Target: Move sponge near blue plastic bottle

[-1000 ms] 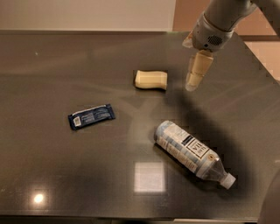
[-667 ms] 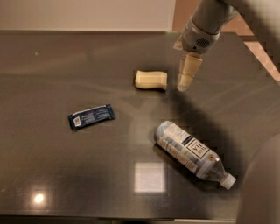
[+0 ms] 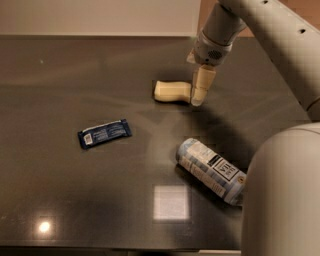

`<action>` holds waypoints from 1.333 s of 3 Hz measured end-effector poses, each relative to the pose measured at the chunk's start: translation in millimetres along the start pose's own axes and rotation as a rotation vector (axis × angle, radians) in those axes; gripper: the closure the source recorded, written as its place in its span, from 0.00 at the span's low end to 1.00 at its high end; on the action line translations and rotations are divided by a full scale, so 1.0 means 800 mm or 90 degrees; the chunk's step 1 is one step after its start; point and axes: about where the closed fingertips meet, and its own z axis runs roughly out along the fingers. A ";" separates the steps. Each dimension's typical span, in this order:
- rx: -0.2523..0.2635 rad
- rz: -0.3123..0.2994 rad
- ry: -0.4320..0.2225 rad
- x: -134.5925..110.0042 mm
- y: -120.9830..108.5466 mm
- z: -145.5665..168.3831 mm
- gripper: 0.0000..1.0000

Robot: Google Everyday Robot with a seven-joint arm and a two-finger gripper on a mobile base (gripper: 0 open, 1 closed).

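Gripper is still above the counter, tip near the right end of the sponge. Jaws read as one pale block from here, so I cannot tell if they are spread or pressed together. The sponge lies flat toward the back of the counter, long side across. The blue plastic bottle lies on its side nearer the front, well apart from the sponge, its cap end hidden behind the robot's body.

Step in hand, as I judge it, is getting hold of the sponge. It's soft, so straddle its pinched middle rather than nip the end, and close gently so it doesn't squirt out. Lift clear before carrying and set it down just beside the bottle without bumping it, since a bottle on its side rolls.

The counter is dark and glossy, with lamp glare in patches — likely slick. A dark blue packet lies off to the left, out of the path. A pale wall runs behind.
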 end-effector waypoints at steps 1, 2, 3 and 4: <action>-0.015 -0.005 0.010 -0.005 -0.008 0.020 0.00; -0.029 -0.010 0.020 -0.009 -0.015 0.036 0.00; -0.037 -0.018 0.025 -0.015 -0.018 0.047 0.00; -0.043 -0.022 0.030 -0.018 -0.020 0.057 0.17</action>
